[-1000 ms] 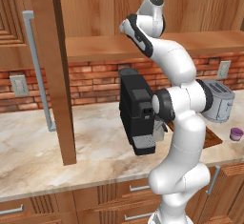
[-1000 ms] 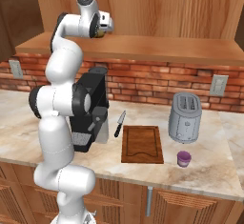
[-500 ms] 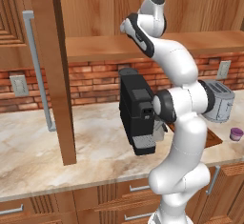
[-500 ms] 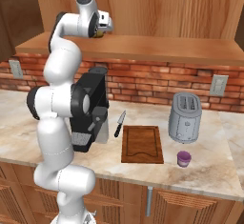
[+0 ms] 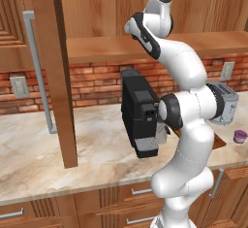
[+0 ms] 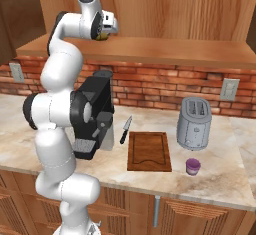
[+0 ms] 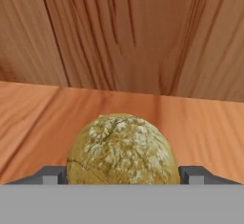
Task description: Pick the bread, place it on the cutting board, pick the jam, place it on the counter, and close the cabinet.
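Note:
The bread, a round yellowish-brown lump, is held just above the shelf of the open cabinet. My gripper is shut on it, one fingertip against each side. From the right base view the gripper is up in the cabinet with the bread just under it. The purple jam stands on the counter in front of the toaster, also seen as the jam at the far right. The cutting board lies bare on the counter.
The cabinet door stands open to the left, its silver handle facing me. A black coffee machine is close beside the arm. A knife lies left of the board, and a toaster stands to its right.

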{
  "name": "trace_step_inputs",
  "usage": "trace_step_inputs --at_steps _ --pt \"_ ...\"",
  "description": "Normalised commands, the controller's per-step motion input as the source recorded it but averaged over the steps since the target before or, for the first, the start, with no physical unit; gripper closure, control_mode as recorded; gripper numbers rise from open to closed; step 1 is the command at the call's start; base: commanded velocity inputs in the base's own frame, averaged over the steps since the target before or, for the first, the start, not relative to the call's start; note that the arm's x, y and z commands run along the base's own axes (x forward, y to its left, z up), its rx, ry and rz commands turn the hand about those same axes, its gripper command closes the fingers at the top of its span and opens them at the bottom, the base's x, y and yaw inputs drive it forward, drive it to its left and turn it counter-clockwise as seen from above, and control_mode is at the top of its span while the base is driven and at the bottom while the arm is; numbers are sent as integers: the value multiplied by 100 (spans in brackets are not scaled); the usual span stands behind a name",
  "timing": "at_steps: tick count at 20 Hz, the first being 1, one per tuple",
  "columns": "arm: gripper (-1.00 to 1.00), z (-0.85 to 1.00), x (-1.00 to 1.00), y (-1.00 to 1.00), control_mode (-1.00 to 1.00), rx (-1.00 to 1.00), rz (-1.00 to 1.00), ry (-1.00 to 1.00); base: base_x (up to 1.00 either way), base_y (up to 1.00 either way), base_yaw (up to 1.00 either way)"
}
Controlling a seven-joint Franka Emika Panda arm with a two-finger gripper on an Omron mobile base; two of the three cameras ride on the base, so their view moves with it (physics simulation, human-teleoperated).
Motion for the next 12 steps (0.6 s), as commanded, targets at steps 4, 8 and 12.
trace_step_inputs --at_steps 4,8,12 --pt "100 0 -33 -13 -100 0 0 0 0 0 0" --pt "100 0 -34 -11 -100 0 0 0 0 0 0" --pt "100 0 -37 -12 -100 0 0 0 0 0 0"
